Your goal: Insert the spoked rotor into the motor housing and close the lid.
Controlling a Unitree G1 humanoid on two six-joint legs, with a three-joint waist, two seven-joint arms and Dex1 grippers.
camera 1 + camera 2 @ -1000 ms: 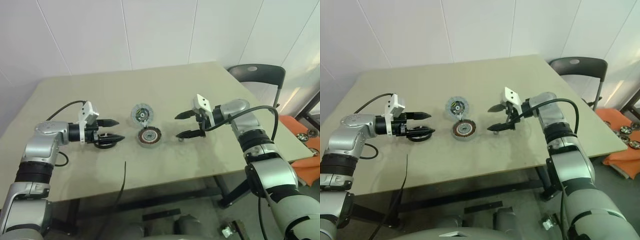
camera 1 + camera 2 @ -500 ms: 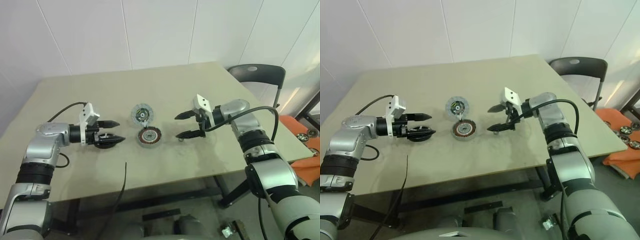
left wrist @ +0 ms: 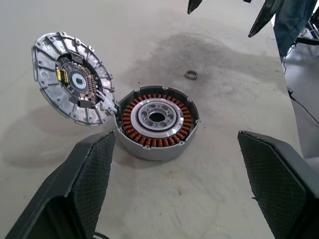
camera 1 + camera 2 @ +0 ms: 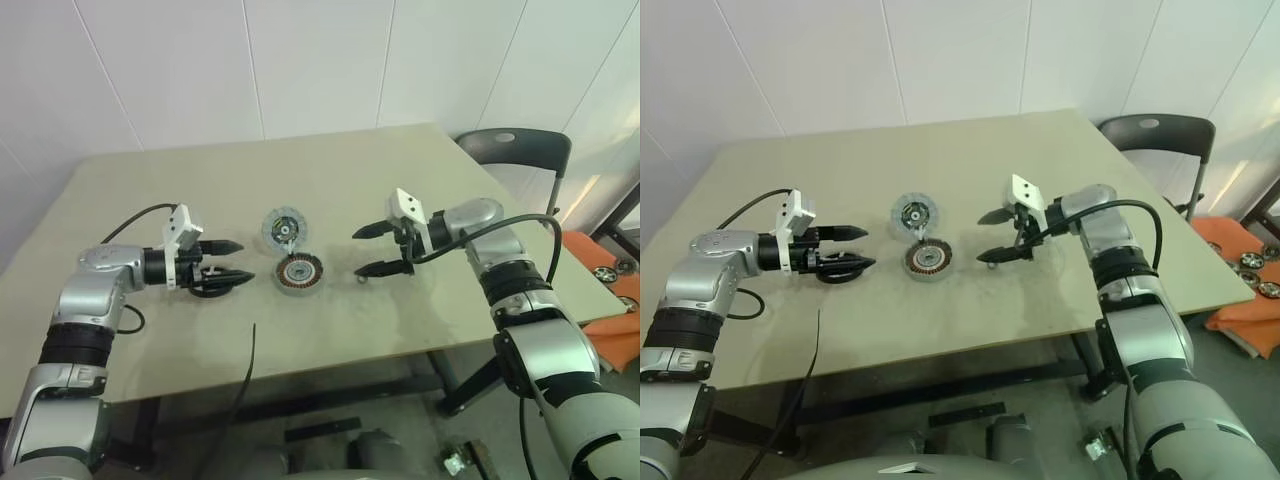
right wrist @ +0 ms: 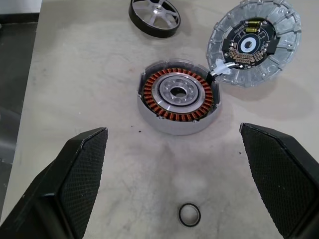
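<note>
The left end effector [image 4: 232,262] sits left of centre in the head view, its two black fingers spread wide with nothing between them, pointing right toward the middle of the surface [image 4: 420,170]. Just under its lower finger lies the spoked rotor [image 5: 154,16], a black-rimmed wheel with silver spokes, flat on the surface; whether the finger touches it I cannot tell. The right end effector [image 4: 360,253] is right of centre, its fingers also parted wide and holding nothing, pointing left toward the same middle spot. A small dark ring [image 5: 190,214] lies loose on the surface just below its lower fingertip. Between the two end effectors, at the centre of the frame, sits the motor housing [image 4: 298,272], a round silver-walled part with a ring of copper coils around a pale hub, open at the top. The lid [image 4: 283,228], a ribbed grey disc with a small circuit board in its middle, stands tilted just above the housing in the frame, joined to the housing's rim by a short white link. The rotor is well apart from the housing, to its left. A thin black cable [image 4: 248,350] hangs over the surface's near edge at lower left of centre. A dark chair [image 4: 515,150] stands at the upper right beyond the surface's corner.
</note>
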